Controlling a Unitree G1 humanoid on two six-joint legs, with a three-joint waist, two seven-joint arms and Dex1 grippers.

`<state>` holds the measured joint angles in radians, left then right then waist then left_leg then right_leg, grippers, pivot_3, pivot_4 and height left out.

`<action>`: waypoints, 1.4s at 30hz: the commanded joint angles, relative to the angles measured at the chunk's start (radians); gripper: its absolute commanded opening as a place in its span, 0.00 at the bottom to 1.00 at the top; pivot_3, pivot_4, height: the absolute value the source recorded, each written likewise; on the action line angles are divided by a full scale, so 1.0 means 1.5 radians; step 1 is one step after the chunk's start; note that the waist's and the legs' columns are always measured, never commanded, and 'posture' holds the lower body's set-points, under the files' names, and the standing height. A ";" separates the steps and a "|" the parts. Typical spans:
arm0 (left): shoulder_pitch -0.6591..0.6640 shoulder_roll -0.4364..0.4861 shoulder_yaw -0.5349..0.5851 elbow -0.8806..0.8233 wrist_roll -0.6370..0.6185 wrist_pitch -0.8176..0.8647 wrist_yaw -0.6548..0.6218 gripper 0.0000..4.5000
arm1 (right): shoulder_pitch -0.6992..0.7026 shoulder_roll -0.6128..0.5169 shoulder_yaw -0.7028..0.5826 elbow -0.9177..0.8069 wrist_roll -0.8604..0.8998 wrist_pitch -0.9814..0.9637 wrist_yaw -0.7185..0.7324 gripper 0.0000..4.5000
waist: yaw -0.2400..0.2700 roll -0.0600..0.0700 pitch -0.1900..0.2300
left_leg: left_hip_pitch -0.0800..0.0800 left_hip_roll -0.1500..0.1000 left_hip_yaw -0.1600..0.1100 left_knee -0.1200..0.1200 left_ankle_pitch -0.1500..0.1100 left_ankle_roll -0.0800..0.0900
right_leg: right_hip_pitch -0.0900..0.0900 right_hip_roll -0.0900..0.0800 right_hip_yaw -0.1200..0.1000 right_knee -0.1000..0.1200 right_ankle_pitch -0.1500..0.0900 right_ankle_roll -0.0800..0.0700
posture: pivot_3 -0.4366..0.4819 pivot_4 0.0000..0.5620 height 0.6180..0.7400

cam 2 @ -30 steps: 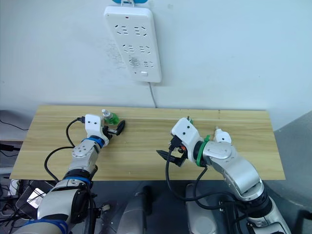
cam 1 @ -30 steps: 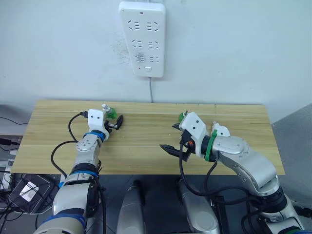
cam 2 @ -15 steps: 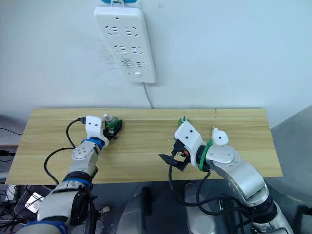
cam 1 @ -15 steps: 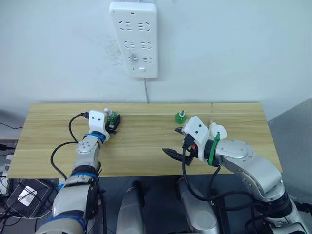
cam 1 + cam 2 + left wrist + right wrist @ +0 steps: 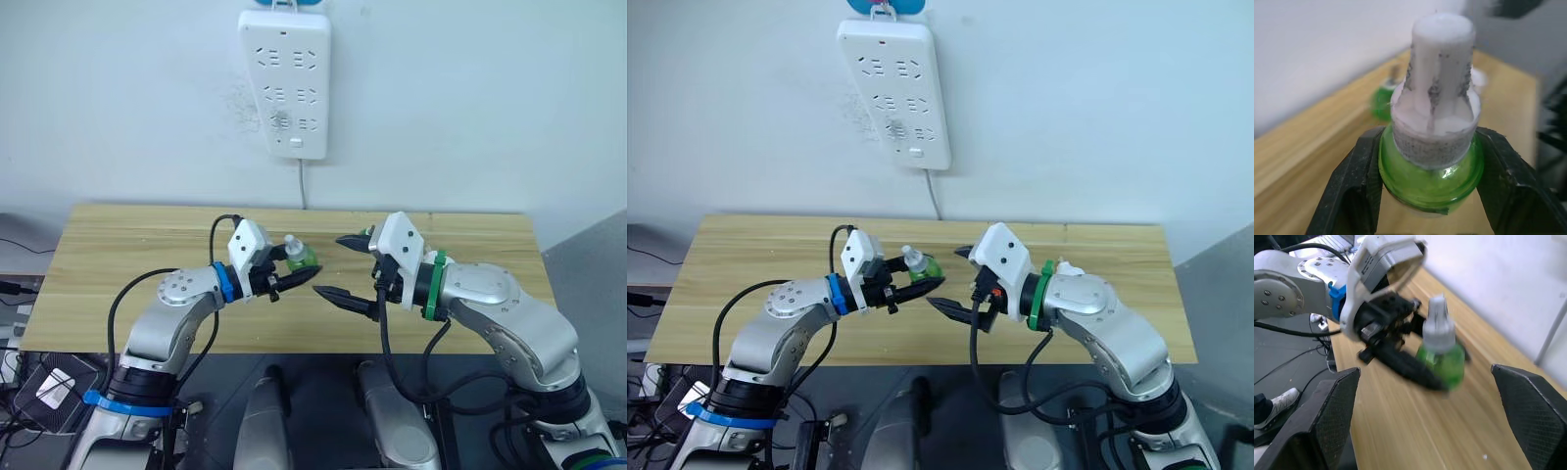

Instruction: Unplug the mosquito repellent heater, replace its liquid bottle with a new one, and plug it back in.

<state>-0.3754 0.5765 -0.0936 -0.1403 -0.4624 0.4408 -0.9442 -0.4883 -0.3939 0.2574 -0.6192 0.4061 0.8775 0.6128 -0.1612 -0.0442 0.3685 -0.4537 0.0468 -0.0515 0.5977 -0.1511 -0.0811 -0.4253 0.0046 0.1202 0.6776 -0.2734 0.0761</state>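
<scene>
My left gripper (image 5: 291,278) is shut on a green liquid bottle (image 5: 299,258) with a white wick cap, holding it above the middle of the wooden table (image 5: 118,245). In the left wrist view the black fingers (image 5: 1359,181) clamp the bottle's (image 5: 1430,169) green neck. My right gripper (image 5: 339,267) is open, its fingers spread wide just right of the bottle and facing it (image 5: 1442,360). The mosquito repellent heater (image 5: 1070,266) lies on the table behind my right forearm, mostly hidden. A second green bottle (image 5: 364,233) stands behind the right gripper's upper finger.
A long white power strip (image 5: 286,83) hangs on the wall above the table's back edge, its cord (image 5: 303,186) dropping behind the table. Bare wood stretches along the left and the far right of the table.
My left arm has lifted the green bottle off the table's back left and carried it to the middle. The right gripper has risen and turned to face it. The camera shifted.
</scene>
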 commanded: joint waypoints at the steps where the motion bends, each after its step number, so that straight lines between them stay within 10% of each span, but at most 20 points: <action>1: -0.019 0.012 -0.007 -0.039 -0.019 0.033 -0.028 0.50 | -0.014 0.022 0.012 0.005 -0.013 -0.029 -0.021 1.00 | -0.002 0.000 -0.007 | 0.000 0.000 0.000 0.000 0.000 0.000 | 0.000 0.000 0.000 0.000 0.000 0.000 | 0.25 0.41 0.96; 10: -0.058 0.011 -0.023 -0.022 0.014 0.016 -0.049 0.50 | -0.034 0.061 0.053 0.073 -0.066 -0.070 -0.054 0.92 | -0.004 -0.002 -0.033 | 0.000 0.000 0.000 0.000 0.000 0.000 | 0.000 0.000 0.000 0.000 0.001 -0.002 | 0.25 0.36 0.96; 19: -0.059 0.005 -0.017 -0.004 0.037 -0.004 -0.046 0.50 | -0.035 0.066 0.062 0.092 -0.084 -0.097 -0.048 0.23 | -0.004 -0.003 -0.045 | 0.000 0.000 -0.001 0.000 0.000 0.000 | 0.000 0.000 -0.001 0.001 0.001 -0.002 | 0.26 0.34 0.96; 30: -0.051 -0.011 -0.010 0.054 0.068 -0.083 -0.046 0.50 | -0.034 0.059 0.059 0.101 -0.091 -0.136 -0.028 0.23 | -0.003 -0.002 -0.056 | 0.000 0.000 -0.001 0.001 0.000 0.000 | 0.001 0.000 -0.001 0.002 0.002 -0.004 | 0.27 0.33 0.96; 34: -0.036 -0.008 0.006 0.054 0.042 -0.082 -0.065 0.85 | -0.035 0.064 0.048 0.106 -0.088 -0.146 -0.025 0.23 | -0.005 -0.002 -0.057 | 0.000 0.000 -0.001 0.002 0.000 0.000 | 0.001 0.001 -0.001 0.002 0.002 -0.004 | 0.27 0.32 0.96; 42: -0.019 -0.013 0.034 0.024 -0.019 -0.028 -0.067 0.85 | -0.029 0.063 0.038 0.103 -0.082 -0.150 -0.013 0.23 | -0.005 -0.002 -0.061 | 0.000 0.000 -0.003 0.005 0.000 0.000 | 0.003 0.001 -0.002 0.003 0.003 -0.004 | 0.26 0.31 0.96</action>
<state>-0.3978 0.5613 -0.0701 -0.0567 -0.4650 0.3942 -1.0388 -0.5300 -0.3024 0.3351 -0.4328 0.2671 0.6731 0.5877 -0.1685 -0.0472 0.2774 -0.4532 0.0469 -0.0553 0.6055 -0.1510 -0.0806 -0.4212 0.0057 0.1176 0.6822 -0.2696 0.0700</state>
